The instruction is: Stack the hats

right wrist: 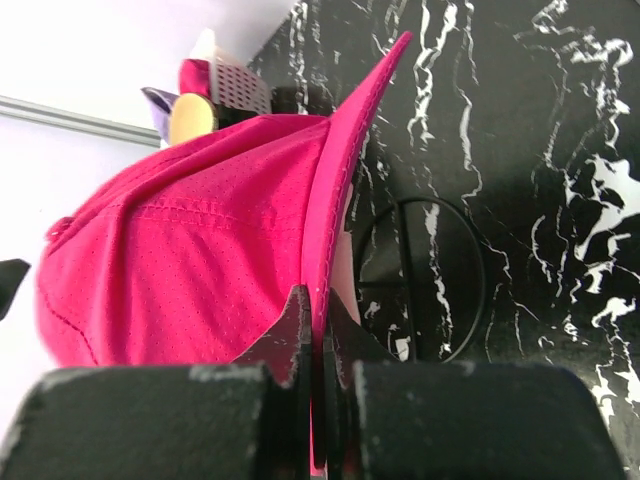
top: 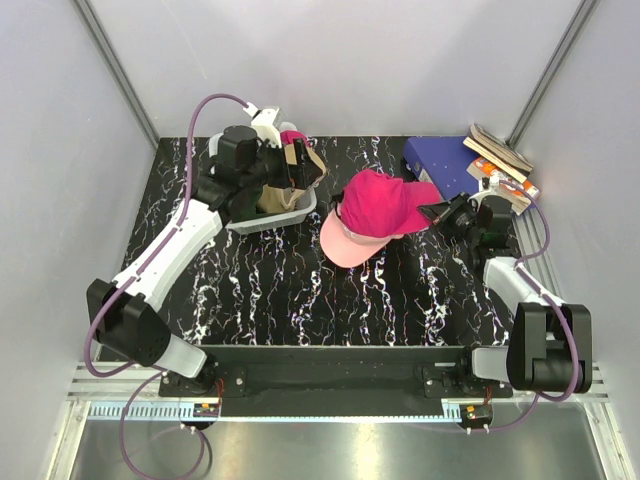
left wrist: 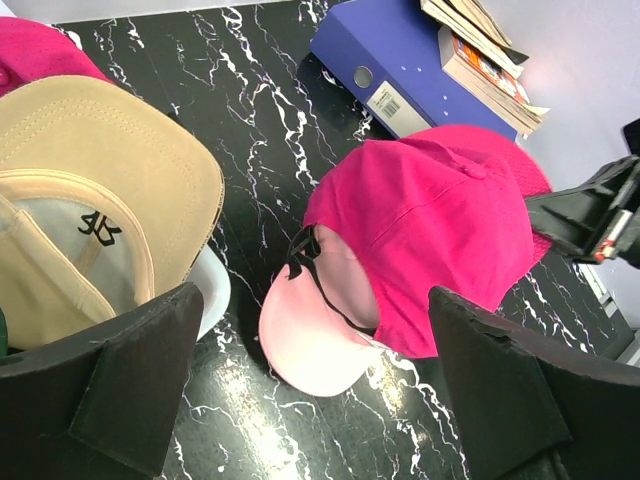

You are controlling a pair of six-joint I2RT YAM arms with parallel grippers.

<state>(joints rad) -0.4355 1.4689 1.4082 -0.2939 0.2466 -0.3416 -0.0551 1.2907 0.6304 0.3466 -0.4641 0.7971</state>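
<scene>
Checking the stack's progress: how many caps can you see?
4: a magenta cap, brim pinched by the right gripper, over a light pink cap mid-table; a tan cap and a second magenta cap in the basket. More may be hidden there.

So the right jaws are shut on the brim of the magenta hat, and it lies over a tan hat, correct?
No: under the magenta hat lies a light pink hat, not a tan one; the top external view shows it. The rest holds.
</scene>
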